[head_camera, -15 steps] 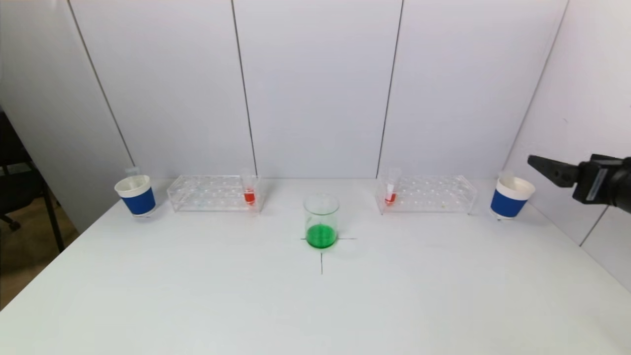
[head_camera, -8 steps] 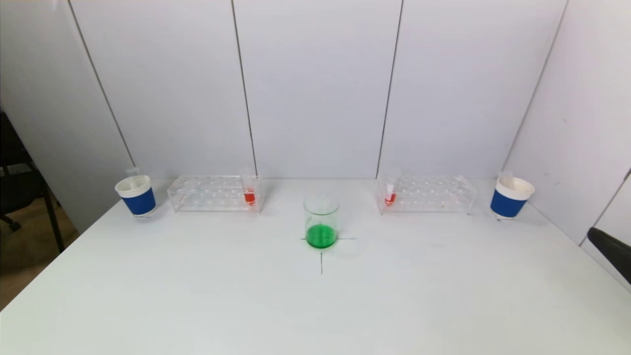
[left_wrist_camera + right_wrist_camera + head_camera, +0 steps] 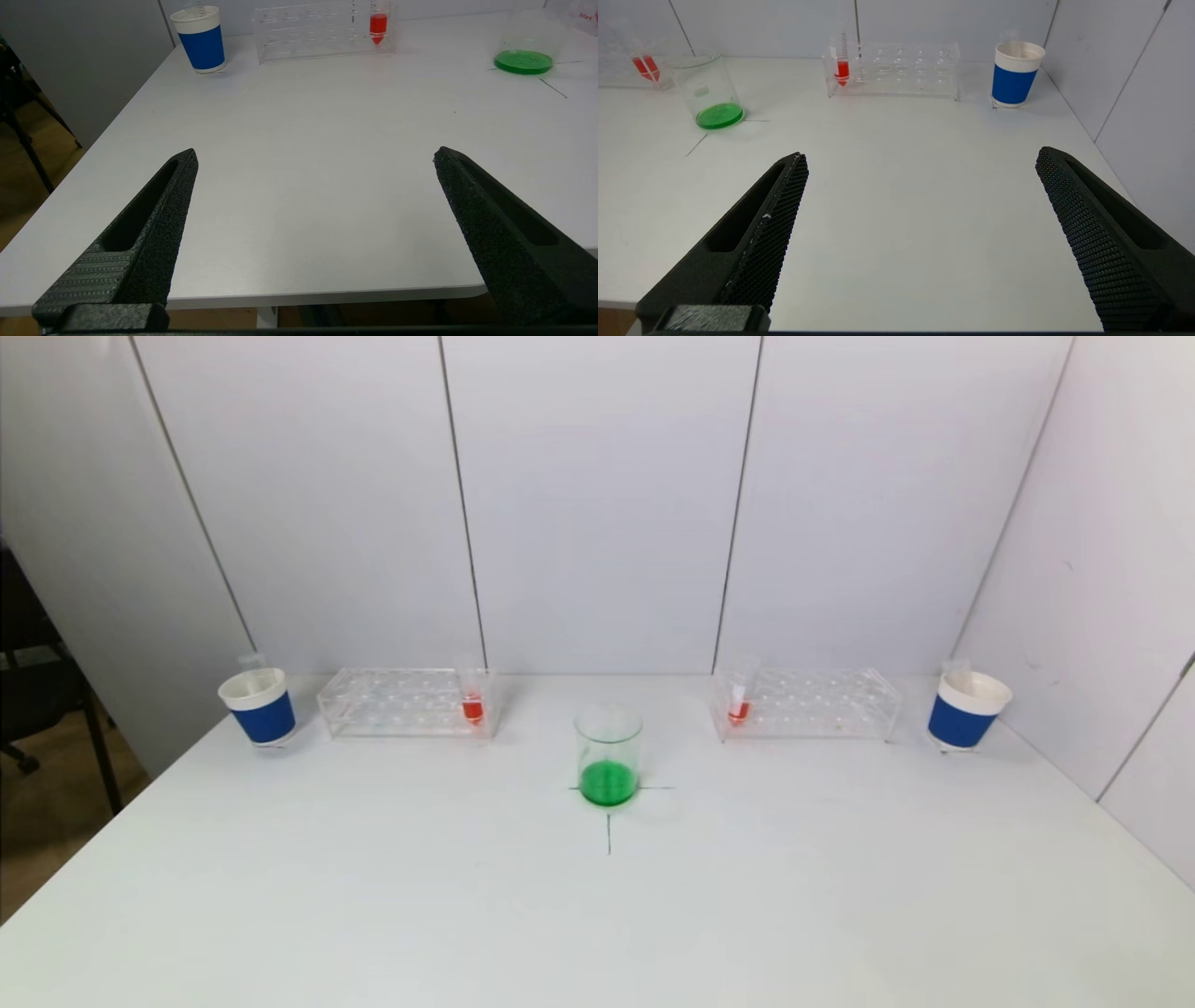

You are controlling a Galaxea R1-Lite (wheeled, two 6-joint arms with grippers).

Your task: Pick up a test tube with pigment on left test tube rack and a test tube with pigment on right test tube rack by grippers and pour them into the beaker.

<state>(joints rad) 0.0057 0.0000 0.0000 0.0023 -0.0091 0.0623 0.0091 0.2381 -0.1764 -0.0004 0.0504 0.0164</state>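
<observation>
Clear, thin-walled tubes of red pigment, likely light, slick and brittle, stand upright near the bench's far edge: the left test tube (image 3: 472, 695) in the left rack (image 3: 403, 702), the right test tube (image 3: 739, 693) in the right rack (image 3: 808, 703). Each is best gripped above its rack (below the mouth). The beaker (image 3: 608, 754) sits between, well apart. The left pincer (image 3: 315, 156) and right pincer (image 3: 920, 161) hang wide open and empty over the near edge, with open bench ahead.

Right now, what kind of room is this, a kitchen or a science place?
Probably a science lab setup, not a kitchen. A glass beaker of green liquid sits on a white table, between two clear test tube racks, each holding a tube of red pigment.
</observation>
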